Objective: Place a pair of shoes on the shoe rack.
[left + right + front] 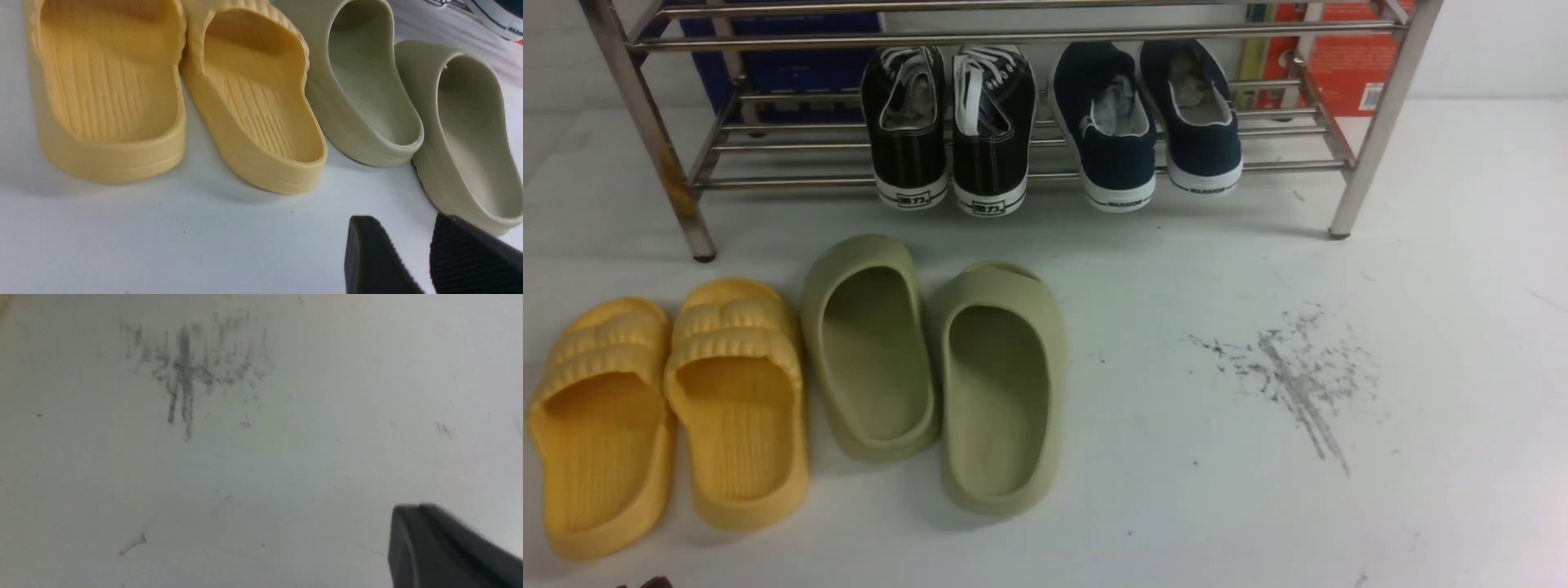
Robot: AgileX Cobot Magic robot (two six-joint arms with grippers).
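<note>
Your black sneakers (947, 131) look light and bendy, so grab the stiff heel; left gripper (412, 261) is open and empty, right gripper (425, 539) squeezed shut on nothing.

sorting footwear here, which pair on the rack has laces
The black canvas sneakers, the left-hand pair on the shoe rack, show white laces. The navy slip-ons beside them have none.

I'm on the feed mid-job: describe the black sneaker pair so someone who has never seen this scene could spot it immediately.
Find the steel shoe rack at the back of the white surface; two pairs sit heels-out on its lower rods. The black sneaker pair is the left of the two, beside the navy slip-ons. Only it has white laces and white stitching on black canvas.
</note>
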